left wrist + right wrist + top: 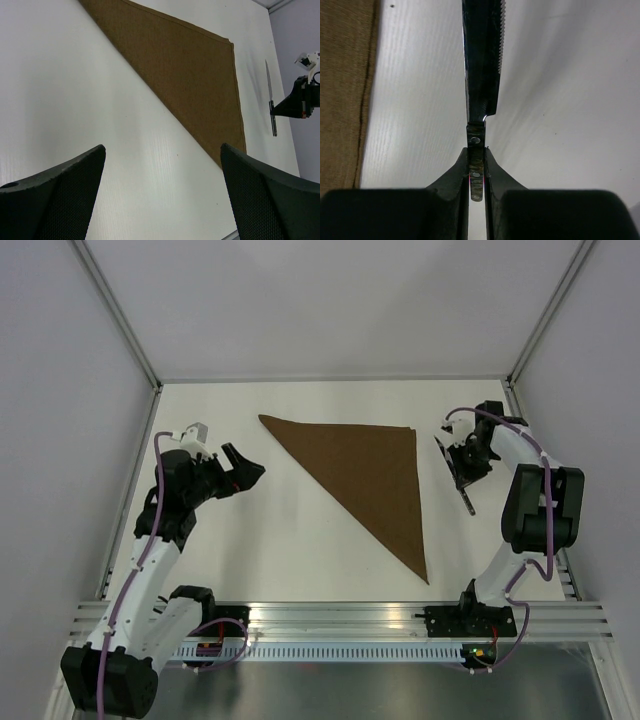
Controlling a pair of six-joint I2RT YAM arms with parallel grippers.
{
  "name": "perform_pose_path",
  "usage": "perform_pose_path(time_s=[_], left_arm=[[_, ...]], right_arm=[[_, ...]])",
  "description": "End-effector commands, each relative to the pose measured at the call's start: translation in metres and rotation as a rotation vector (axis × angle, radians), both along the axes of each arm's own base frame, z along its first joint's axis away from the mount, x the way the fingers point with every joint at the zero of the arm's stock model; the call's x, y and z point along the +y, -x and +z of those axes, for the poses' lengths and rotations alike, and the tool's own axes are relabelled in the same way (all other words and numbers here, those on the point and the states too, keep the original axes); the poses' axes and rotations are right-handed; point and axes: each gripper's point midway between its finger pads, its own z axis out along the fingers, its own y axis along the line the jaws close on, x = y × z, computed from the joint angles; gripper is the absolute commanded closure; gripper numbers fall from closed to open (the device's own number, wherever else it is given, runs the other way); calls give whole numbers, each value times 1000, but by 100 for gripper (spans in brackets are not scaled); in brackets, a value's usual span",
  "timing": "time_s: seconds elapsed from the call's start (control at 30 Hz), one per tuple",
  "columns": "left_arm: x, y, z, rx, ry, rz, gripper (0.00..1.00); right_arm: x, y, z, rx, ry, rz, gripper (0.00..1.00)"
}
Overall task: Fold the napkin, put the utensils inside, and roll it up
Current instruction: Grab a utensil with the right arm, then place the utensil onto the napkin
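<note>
The dark brown napkin (365,475) lies flat on the white table, folded into a triangle. It also shows in the left wrist view (190,65) and at the left edge of the right wrist view (342,90). The knife (468,500) is to the napkin's right, apart from it. My right gripper (462,468) is shut on the knife's dark handle (476,172), and the serrated blade (482,60) points away from it. I cannot tell whether the knife touches the table. My left gripper (245,465) is open and empty, left of the napkin, with its fingers (60,200) wide apart above bare table.
White walls with metal corner posts (120,315) enclose the table at the left, back and right. An aluminium rail (340,615) runs along the near edge by the arm bases. Bare table (290,530) lies between the left gripper and the napkin.
</note>
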Motion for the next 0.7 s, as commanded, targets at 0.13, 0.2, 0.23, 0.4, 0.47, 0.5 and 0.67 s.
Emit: perform_pose_path(time_s=[0.13, 0.2, 0.23, 0.4, 0.47, 0.5, 0.67], left_arm=[[-1, -11, 44, -51, 41, 21, 0], [-2, -13, 53, -62, 45, 20, 0], [-2, -13, 55, -62, 45, 20, 0], [-1, -15, 79, -84, 41, 27, 0], [1, -13, 84, -77, 37, 34, 0], [2, -12, 96, -100, 35, 37, 0], [9, -6, 114, -123, 14, 64, 0]], right_arm=[[38, -27, 63, -63, -44, 81, 100], [52, -33, 77, -60, -61, 114, 99], [69, -33, 75, -38, -73, 153, 100], [131, -33, 86, 21, -160, 266, 100], [161, -33, 79, 45, -174, 317, 100], [171, -33, 76, 53, -183, 320, 100], [238, -27, 56, 82, -189, 437, 99]])
